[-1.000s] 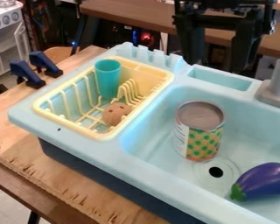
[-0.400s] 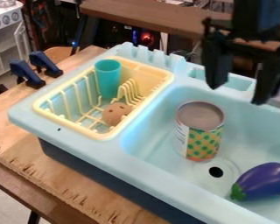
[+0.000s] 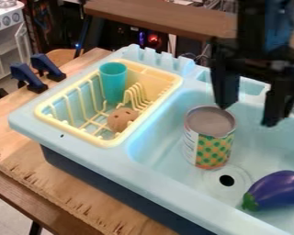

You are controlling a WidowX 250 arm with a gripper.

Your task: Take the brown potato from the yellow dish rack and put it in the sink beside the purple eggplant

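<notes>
The black gripper point(image 3: 247, 115) hangs open over the back right of the sink, its two fingers apart with nothing between them. Its left fingertip is just above and behind the right rim of a tin can point(image 3: 212, 142), which stands upright in the basin. A purple eggplant point(image 3: 277, 189) lies at the lower right, its green end beside the dark drain hole. To the left, a teal cup point(image 3: 113, 82) stands in the yellow dish rack point(image 3: 46, 120), and a brown ball-like object point(image 3: 121, 120) with small holes sits there too.
The light blue sink point(image 3: 168, 180) has a raised divider between rack and basin. A grey faucet base lies partly behind the gripper at the right. Blue clamps point(image 3: 31, 79) grip the wooden table point(image 3: 48, 187) at the left. A brown shelf point(image 3: 155, 17) runs behind.
The gripper has come in from the top edge, moving right and then lower toward the basin, with its fingers apart throughout. The can, eggplant, cup and brown object have stayed where they were.
</notes>
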